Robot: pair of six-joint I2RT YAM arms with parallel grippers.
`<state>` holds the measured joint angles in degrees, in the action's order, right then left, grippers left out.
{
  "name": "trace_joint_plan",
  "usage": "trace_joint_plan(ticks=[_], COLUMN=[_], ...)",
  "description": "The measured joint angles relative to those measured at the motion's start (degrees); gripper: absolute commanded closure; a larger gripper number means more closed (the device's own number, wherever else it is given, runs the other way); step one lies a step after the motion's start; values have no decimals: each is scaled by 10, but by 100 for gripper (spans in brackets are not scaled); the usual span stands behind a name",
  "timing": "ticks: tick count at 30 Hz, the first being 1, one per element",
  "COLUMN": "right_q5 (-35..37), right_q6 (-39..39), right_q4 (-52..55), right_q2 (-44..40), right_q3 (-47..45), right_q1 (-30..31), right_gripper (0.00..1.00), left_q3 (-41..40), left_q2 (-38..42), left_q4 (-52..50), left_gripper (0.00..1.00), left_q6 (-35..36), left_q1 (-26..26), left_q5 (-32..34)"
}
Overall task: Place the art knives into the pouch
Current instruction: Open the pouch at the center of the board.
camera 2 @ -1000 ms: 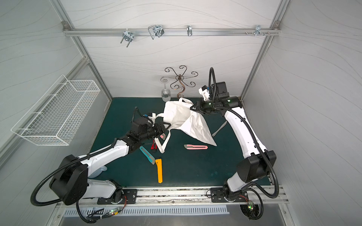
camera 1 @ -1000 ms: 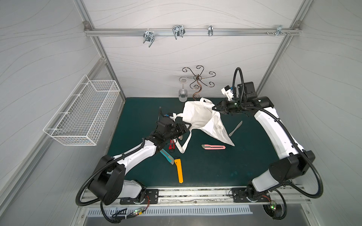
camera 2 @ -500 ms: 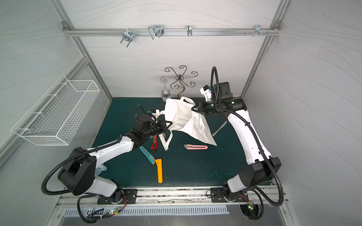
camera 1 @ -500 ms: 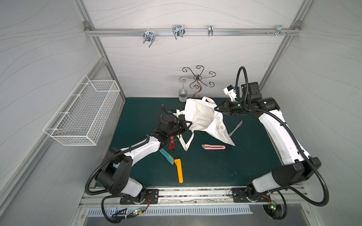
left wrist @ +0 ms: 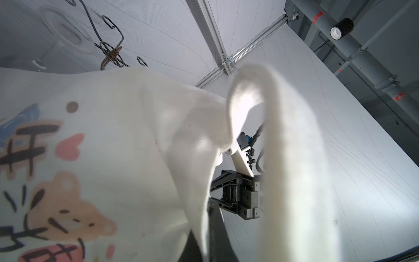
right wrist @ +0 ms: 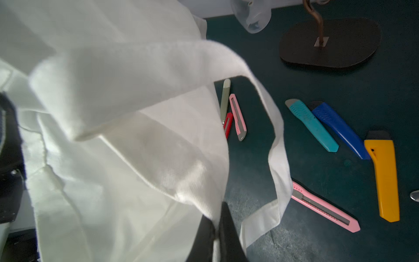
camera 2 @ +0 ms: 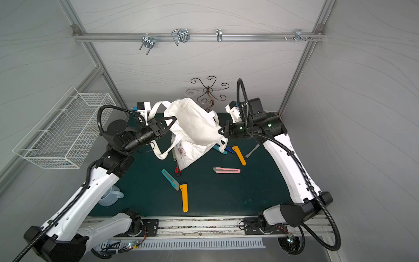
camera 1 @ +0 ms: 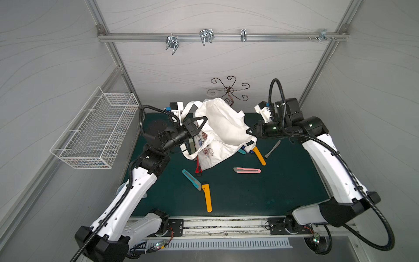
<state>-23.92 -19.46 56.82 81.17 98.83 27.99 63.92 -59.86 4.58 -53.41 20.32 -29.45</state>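
Knife: pink knife (camera 1: 247, 170) flat on the mat (camera 1: 283, 192), five o'clock of the pouch (camera 1: 223, 127), untouched; likely light, stiff, slick, so pinch it mid-handle.
Pouch: hoisted, mouth up, soft and floppy, bottom sagging toward the mat.
Left gripper (camera 1: 203, 121): clamped tight on the rim at nine o'clock.
Right gripper (camera 1: 248, 131): pinched tight on the rim, three o'clock.
Strays: orange knife (camera 1: 206, 197), teal knife (camera 1: 191, 179) at six o'clock.
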Motion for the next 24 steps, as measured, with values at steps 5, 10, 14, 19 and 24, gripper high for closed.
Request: trace_joint_plan(ticks=[5, 10, 14, 19, 24], right_q5=[31, 77, 122, 155, 158], right_q6=[0, 6, 22, 38, 47], right_q4=[-16, -27, -27, -19, 7], right_q2=[15, 46, 68, 71, 70], right_q3=[-52, -93, -100, -85, 2], right_q1=[45, 56, 56, 56, 45], right_gripper=[100, 100, 100, 100, 100], left_q3=[-44, -113, -150, -157, -100], left_q2=[9, -5, -31, -70, -89], left_q4=[-18, -6, 54, 129, 123], left_gripper=[100, 100, 100, 100, 100], left_q6=[1, -10, -38, -76, -87], left_q1=[-35, -57, -66, -67, -67], left_q5=[-12, -22, -35, -48, -52])
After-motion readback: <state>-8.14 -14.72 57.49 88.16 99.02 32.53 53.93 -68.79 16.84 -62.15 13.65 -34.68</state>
